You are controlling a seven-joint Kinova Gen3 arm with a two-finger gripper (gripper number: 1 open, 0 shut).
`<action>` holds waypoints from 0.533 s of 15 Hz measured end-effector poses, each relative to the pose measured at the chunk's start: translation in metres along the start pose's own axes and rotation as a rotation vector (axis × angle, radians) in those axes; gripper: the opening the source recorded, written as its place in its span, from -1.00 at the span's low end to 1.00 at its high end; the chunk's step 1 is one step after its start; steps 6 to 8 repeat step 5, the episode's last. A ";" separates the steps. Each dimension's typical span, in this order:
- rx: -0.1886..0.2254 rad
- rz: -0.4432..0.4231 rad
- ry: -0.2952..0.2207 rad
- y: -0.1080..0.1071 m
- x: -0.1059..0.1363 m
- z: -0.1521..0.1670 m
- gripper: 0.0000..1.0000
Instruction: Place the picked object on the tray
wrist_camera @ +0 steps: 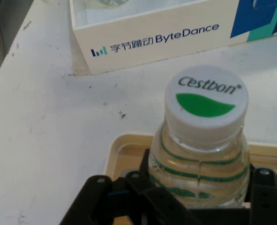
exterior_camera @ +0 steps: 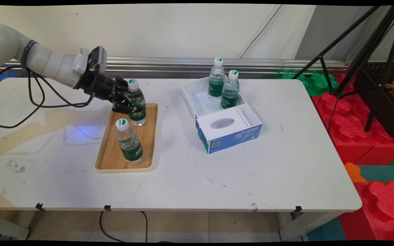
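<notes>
1. Held bottle standing nearly upright on the far end of the wooden tray, long axis vertical with a slight lean, white cap with green mark on top, green label around the lower body.
2. Gripper reaching in low from the left, black fingers closed against both sides of the bottle's body at label height; in the hand view, linkage flanking the clear ribbed shoulder on either side, cap lettered "Cestbon" just above.
3. Second bottle upright on the same tray, nearer the table's front edge than the gripper, close to the held one but apart from it.
4. Well beyond the gripper's reach direction, to the right: open white and blue box, printed "ByteDance" on the side facing the hand.
5. Two more bottles upright inside that box's far compartment, just beside each other.
6. White table bare between tray and box.
</notes>
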 end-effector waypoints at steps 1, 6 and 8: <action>-0.001 0.000 0.000 -0.001 -0.002 0.002 -1.00; -0.005 0.000 0.005 -0.003 -0.007 0.001 1.00; -0.005 0.000 0.005 -0.003 -0.007 0.001 1.00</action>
